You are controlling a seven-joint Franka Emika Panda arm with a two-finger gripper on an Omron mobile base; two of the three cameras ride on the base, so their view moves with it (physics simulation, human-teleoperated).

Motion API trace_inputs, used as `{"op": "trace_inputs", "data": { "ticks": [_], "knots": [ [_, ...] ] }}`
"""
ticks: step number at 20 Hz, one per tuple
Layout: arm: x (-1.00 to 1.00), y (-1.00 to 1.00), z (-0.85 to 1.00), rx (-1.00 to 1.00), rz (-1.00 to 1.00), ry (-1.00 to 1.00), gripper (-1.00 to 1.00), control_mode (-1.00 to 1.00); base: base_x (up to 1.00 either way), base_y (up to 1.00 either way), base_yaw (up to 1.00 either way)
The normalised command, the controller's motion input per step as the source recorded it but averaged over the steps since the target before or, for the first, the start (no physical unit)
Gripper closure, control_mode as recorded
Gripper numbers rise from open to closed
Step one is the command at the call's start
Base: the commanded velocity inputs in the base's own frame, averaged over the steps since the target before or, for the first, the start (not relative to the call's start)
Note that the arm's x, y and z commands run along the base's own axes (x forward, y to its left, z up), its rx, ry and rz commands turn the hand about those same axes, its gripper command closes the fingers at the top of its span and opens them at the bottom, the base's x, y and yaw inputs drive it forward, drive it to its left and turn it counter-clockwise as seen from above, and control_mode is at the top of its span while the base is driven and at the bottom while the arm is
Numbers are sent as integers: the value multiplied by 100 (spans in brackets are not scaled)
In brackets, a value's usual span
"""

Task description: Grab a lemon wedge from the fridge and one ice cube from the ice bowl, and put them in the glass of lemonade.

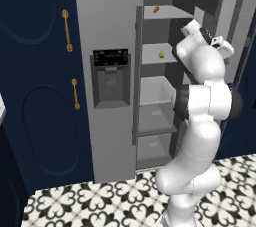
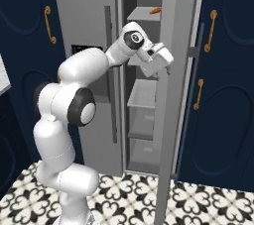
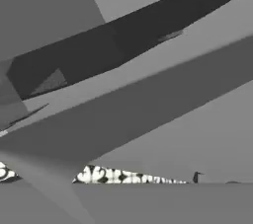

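Note:
The fridge is tall and grey, with a black dispenser panel, and its right door stands swung open. The tiny yellow-green lemon wedge lies on a middle shelf inside. My gripper is at shelf height by the edge of the open door, to the right of the wedge and apart from it; it appears open and holds nothing. My white arm hides part of the shelves in both base views. The ice bowl and the glass of lemonade are out of view.
A small orange piece lies on the top shelf. Navy cabinets with gold handles flank the fridge on both sides. The floor is black-and-white patterned tile. The open door stands close to my hand.

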Motion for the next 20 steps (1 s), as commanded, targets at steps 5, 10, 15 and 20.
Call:
{"op": "trace_inputs", "data": {
  "ticks": [5, 10, 15, 20],
  "knots": [
    [-55, -78, 0, 8, -1, -43, -100, -100, 0, 0, 0],
    [-49, -56, 0, 1, 0, -55, -100, -100, 0, 0, 0],
    [-62, -10, 19, 0, 3, -47, -100, -100, 0, 0, 0],
    [-59, 88, 67, -2, 12, -13, -100, -100, 0, 0, 0]
  ]
}}
